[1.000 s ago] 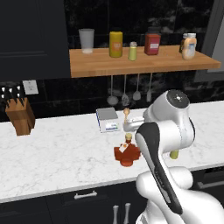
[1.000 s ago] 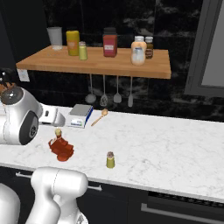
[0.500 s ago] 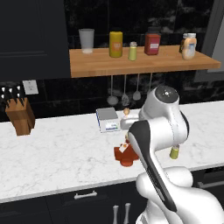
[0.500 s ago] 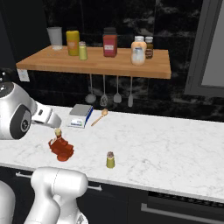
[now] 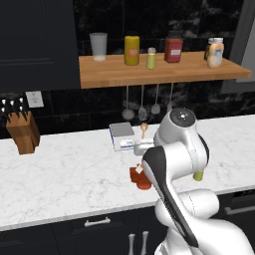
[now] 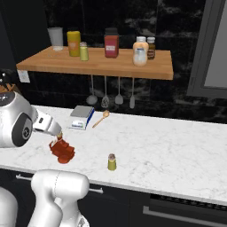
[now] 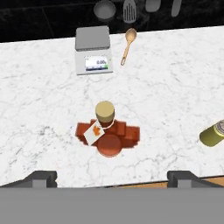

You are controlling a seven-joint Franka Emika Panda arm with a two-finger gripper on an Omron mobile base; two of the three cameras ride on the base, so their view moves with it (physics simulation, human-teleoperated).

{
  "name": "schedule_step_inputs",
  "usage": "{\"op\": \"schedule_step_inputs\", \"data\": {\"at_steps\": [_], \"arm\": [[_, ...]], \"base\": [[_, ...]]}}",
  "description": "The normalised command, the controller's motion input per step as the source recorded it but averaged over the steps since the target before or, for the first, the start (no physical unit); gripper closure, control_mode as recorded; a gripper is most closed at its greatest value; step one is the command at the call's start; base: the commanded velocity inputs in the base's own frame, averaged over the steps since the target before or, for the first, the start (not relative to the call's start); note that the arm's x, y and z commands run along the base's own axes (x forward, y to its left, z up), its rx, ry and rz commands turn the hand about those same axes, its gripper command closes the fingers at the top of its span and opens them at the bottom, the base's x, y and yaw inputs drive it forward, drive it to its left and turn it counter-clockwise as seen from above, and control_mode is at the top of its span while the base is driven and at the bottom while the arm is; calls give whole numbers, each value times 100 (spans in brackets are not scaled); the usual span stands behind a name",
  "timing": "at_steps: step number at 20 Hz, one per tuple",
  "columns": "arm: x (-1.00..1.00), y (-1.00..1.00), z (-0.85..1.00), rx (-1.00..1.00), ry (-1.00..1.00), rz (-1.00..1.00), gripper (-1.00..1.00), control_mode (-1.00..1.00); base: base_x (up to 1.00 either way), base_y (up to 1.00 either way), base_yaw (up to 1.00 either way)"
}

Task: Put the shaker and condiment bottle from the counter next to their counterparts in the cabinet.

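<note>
Gripper (image 7: 112, 177) hangs above the near part of the counter, looking obliquely down; its two dark fingertips (image 7: 40, 178) sit wide apart at the bottom of the hand view, nothing between them. Jaws open, empty.

Marble counter (image 5: 69, 174): white with grey veining.

Condiment bottle (image 7: 108, 131) stands upright on the counter, ahead of the gripper and clear of it. Dark red, lobed base, tan cap, small white label at the neck. In the right base view it sits (image 6: 62, 150) near the front edge, just beside the arm's white wrist.

Shaker (image 6: 112, 162), olive-yellow with a grey-brown cap, stands upright to the right of the bottle, apart from it, also near the front edge. In the left base view it is partly hidden behind the arm (image 5: 198, 175).

Farther back: a small grey kitchen scale (image 7: 92, 54) with a wooden spoon (image 7: 127, 44) lying just to its right. Knife block (image 5: 24, 132) far left against the wall. Utensils (image 6: 111, 96) hang from under the shelf.

Cabinet (image 6: 97, 67), an open brown wood shelf on the far wall, carries left to right: a grey cup (image 6: 55, 37), yellow canister (image 6: 73, 43), pale lime-green shaker (image 6: 84, 51), boxy red jar (image 6: 111, 44), and two bottles (image 6: 141, 51) close together at the right end.
</note>
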Motion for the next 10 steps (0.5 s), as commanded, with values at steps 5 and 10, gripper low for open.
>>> {"op": "schedule_step_inputs", "data": {"at_steps": [5,10], "arm": [[7,0,-19,0,0,0,-100,-100],[2,0,-11,0,0,0,-100,-100]], "base": [[0,0,0],[0,0,0]]}}
